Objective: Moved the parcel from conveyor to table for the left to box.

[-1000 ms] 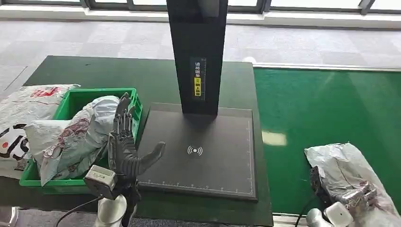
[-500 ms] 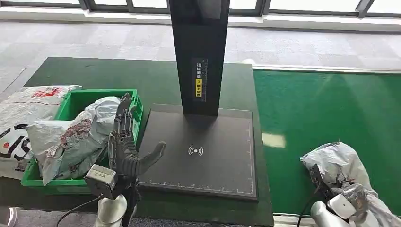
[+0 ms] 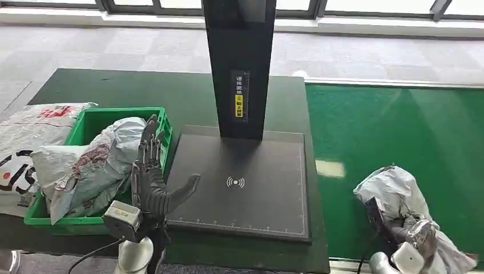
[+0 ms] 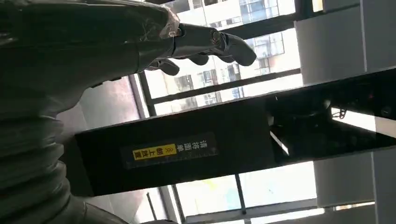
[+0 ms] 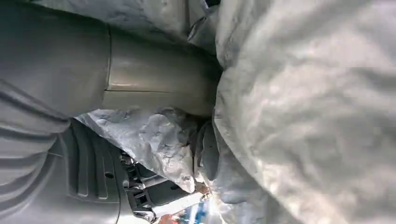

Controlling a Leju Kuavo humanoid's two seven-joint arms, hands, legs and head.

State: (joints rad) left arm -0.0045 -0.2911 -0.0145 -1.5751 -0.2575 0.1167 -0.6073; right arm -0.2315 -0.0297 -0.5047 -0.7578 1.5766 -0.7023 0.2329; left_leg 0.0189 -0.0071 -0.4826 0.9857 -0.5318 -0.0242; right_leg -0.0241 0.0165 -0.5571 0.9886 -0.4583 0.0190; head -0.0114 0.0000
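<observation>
Conveyor: right hand grips parcel; wrist cam confirms.

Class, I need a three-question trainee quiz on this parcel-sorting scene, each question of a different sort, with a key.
1. True or false: the right hand grips a grey parcel over the green conveyor.
2. Where is the left hand? A) inside the green bin B) raised and spread, holding nothing, between the bin and the black scanner pad C) flat on the pad
3. Fill in: the bin holds bagged ____.

Key: 1 true; 2 B; 3 parcels.
</observation>
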